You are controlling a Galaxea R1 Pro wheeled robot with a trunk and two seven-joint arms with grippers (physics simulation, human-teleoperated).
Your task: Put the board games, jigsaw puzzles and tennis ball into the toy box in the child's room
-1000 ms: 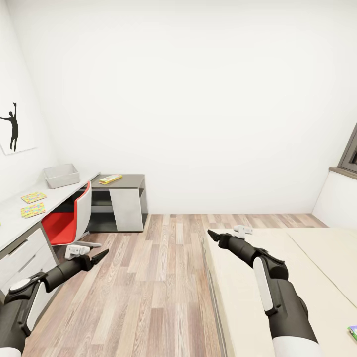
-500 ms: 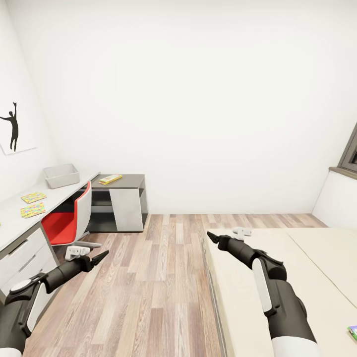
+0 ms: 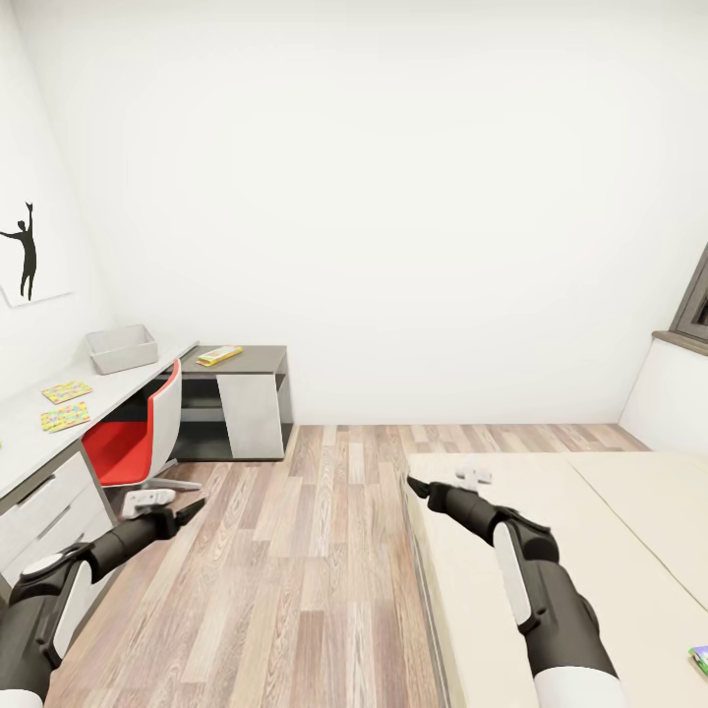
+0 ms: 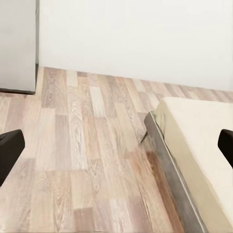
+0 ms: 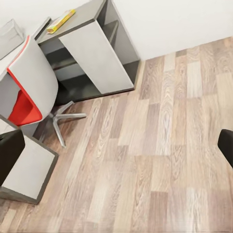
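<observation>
The grey toy box (image 3: 121, 348) stands on the table (image 3: 25, 438) along the left wall, also in the right wrist view (image 5: 9, 35). Two jigsaw puzzles (image 3: 67, 391) (image 3: 65, 417) lie on the table nearer me. A yellow board game (image 3: 218, 355) (image 5: 60, 21) rests on the dark lower wing. A corner of another board game (image 3: 700, 659) shows on the bed (image 3: 610, 531). The tennis ball is out of view. My left gripper (image 3: 189, 510) hangs open over the floor. My right gripper (image 3: 417, 486) is open above the bed's left edge. Both are empty.
A red and grey swivel chair (image 3: 138, 433) (image 5: 29, 82) stands at the table. Wooden floor (image 3: 295, 570) runs between table and bed. The bed's grey frame (image 4: 167, 160) borders the floor. A window sill (image 3: 678, 339) is at the right wall.
Both arms have sunk a little and drawn slightly left. The camera and the toys have not moved.
</observation>
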